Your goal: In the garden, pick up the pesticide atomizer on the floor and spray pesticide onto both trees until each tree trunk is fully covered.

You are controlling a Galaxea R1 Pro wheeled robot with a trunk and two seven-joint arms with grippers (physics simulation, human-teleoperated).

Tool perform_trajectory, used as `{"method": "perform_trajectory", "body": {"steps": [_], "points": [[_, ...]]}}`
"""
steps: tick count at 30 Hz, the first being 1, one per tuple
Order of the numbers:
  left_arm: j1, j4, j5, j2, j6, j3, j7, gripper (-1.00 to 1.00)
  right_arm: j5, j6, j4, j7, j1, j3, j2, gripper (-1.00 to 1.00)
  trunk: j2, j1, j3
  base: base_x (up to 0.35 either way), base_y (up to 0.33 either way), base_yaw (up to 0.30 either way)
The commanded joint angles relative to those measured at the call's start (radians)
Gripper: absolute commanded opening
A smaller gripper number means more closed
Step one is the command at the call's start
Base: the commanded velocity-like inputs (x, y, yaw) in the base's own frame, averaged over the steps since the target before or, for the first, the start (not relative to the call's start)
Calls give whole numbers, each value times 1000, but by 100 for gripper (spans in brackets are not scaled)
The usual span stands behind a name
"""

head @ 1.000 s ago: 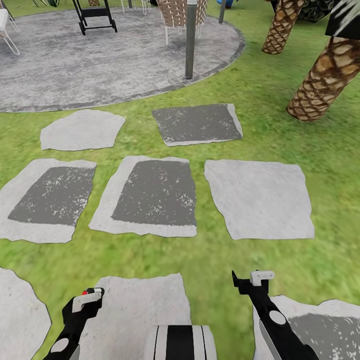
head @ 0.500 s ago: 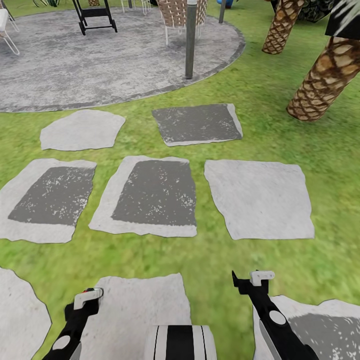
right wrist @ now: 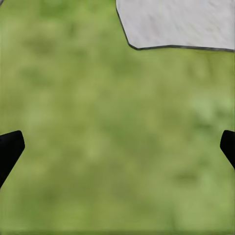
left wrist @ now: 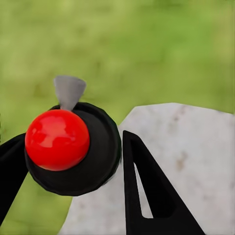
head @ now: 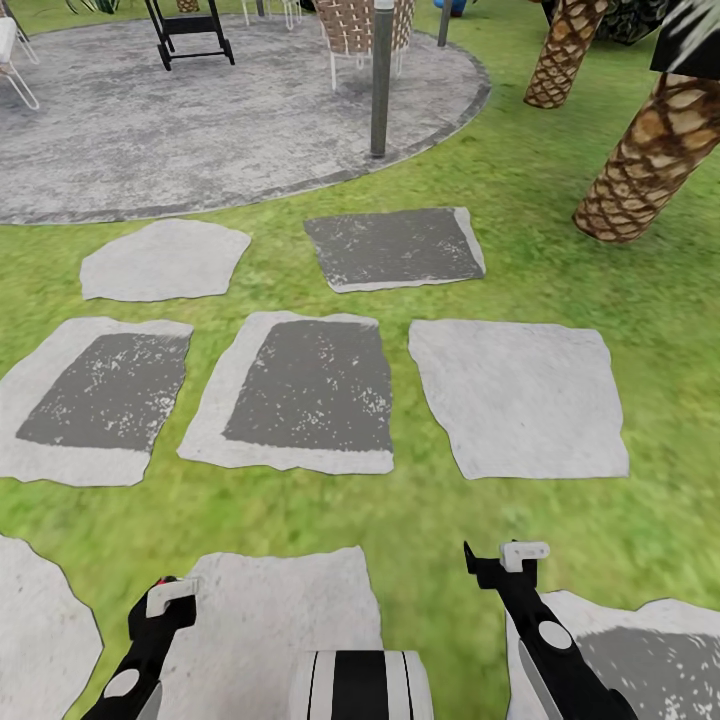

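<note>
In the left wrist view the left gripper (left wrist: 73,191) has its jaws closed on the atomizer (left wrist: 73,152): a black fingertip (left wrist: 147,191) presses against one side of its round black body and the other dark finger meets the opposite side. The atomizer carries a glossy red ball (left wrist: 57,139) on top and a small grey cone nozzle (left wrist: 68,90) pointing away from the camera. Beneath it lie blurred grass (left wrist: 147,44) and the corner of a pale stone (left wrist: 196,156). In the head view the left gripper (head: 165,600) hangs low over a pale stone (head: 270,610), with a speck of red showing at its tip. The right gripper (head: 505,560) hovers over grass (head: 430,510) near another stone (head: 650,650); in the right wrist view its jaws are wide apart and hold nothing, the two black fingertips (right wrist: 10,149) sitting at opposite edges with grass (right wrist: 117,147) between them and a stone slab (right wrist: 176,22) beyond. Ahead, grey and white stepping stones (head: 305,390) lie in the lawn, a round paved patio (head: 200,110) with chairs (head: 355,30) and a post (head: 380,75) lies farther off, and two scaly palm trunks (head: 645,165) lean at the right.
</note>
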Motion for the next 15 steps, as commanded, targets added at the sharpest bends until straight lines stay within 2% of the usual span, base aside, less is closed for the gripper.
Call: {"method": "perform_trajectory", "body": {"steps": [1, 6, 15], "points": [[0, 0, 0, 0, 0, 0, 0, -100, 0, 0, 0, 0, 0, 0, 0, 100, 0, 0, 0, 0, 0, 0], [1, -1, 0, 1, 0, 0, 0, -100, 0, 0, 0, 0, 0, 0, 0, 100, 0, 0, 0, 0, 0, 0], [2, 1, 4, 1, 4, -3, 0, -100, 0, 1, -1, 1, 0, 1, 0, 100, 2, -4, 35, 0, 0, 0]]}}
